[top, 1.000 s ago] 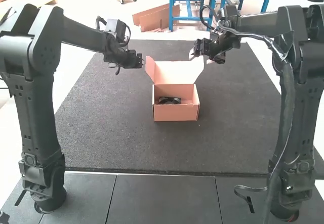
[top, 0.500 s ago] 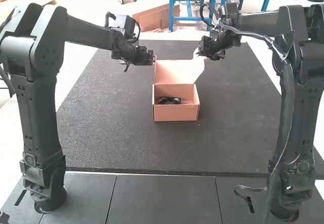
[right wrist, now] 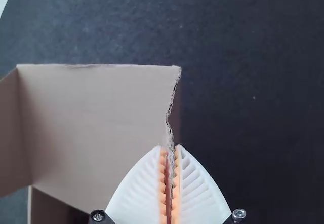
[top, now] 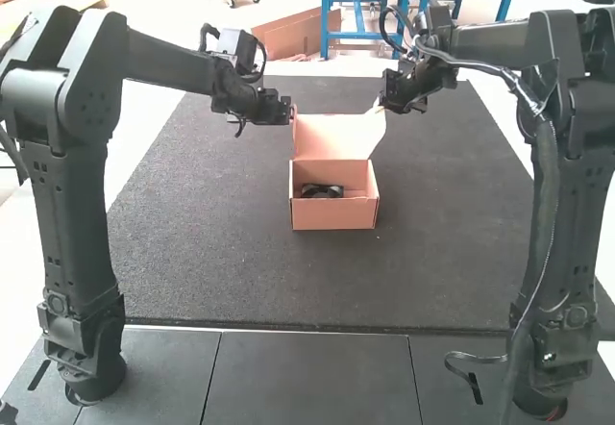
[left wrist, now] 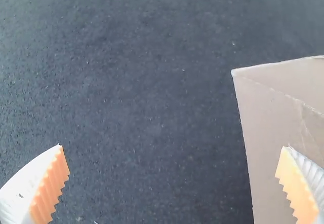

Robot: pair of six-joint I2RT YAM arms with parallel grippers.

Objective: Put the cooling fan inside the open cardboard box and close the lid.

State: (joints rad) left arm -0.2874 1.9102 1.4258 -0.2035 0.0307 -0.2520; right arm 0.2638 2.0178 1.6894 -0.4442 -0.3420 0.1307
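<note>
The open cardboard box stands mid-mat with the black cooling fan lying inside it. Its lid stands upright behind the opening. My right gripper is shut on the lid's upper right edge; in the right wrist view the white ribbed fingers pinch the cardboard edge between the orange pads. At the lid's upper left corner my left gripper is open. In the left wrist view the lid's side flap reaches in between the spread fingers, close to one of them.
A dark mat covers the table around the box, with free room on all sides of it. Grey table panels run along the front edge between the two arm bases.
The left gripper has moved right, up to the lid's left corner. The right gripper has closed in on the lid's right edge. The lid's left flap has swung inward.
</note>
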